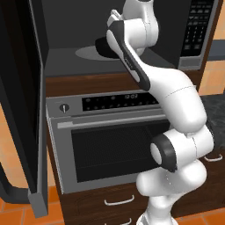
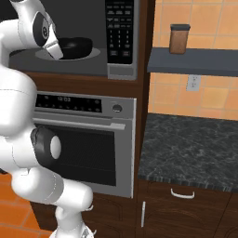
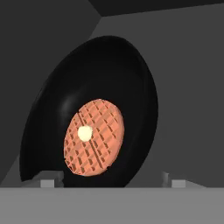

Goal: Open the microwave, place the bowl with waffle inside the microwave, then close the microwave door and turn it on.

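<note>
One round black bowl holding a gridded orange waffle sits on the microwave turntable, the claw's grip unclear.

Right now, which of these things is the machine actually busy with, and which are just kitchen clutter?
Part of the job:
microwave
microwave door, swung open
bowl with waffle, inside on the turntable

Just there:
oven
brown jar on the shelf
dark stone counter

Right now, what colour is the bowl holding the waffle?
Black; the bowl shows best in the hand view, around the orange-brown waffle.
</note>
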Robot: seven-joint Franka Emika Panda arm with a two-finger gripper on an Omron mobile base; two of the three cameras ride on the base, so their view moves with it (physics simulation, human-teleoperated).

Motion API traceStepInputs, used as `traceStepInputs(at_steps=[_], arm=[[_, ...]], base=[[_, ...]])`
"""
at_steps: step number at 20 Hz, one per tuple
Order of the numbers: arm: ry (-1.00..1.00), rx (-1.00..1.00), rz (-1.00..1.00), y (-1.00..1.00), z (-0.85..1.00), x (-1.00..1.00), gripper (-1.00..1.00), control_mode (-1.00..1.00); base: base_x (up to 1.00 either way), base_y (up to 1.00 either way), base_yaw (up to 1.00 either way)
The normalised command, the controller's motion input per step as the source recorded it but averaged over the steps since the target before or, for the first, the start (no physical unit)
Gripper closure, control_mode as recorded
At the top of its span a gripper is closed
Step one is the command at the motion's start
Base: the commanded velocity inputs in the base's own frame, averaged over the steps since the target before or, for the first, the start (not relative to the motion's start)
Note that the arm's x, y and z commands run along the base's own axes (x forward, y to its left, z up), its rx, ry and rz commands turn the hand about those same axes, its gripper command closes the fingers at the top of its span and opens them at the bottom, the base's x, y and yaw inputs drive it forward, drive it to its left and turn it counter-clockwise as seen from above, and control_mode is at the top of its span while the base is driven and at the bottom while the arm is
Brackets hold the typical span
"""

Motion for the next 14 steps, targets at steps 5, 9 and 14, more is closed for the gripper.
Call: traceStepInputs(at_steps=[5, 9, 14], arm=[[-0.03, 0.01, 0.0, -0.01, 0.0, -0.29, -1.0, -1.0], [-0.26, 0.03, 0.03, -0.34, -0.03, -1.0, -1.0, -1.0], [-0.24, -0.01, 0.1, -0.55, -0.2, -1.0, -1.0, -1.0]], base=[[0.0, 0.0, 0.0], [0.0, 0.0, 0.0], [0.0, 0.0, 0.0]])
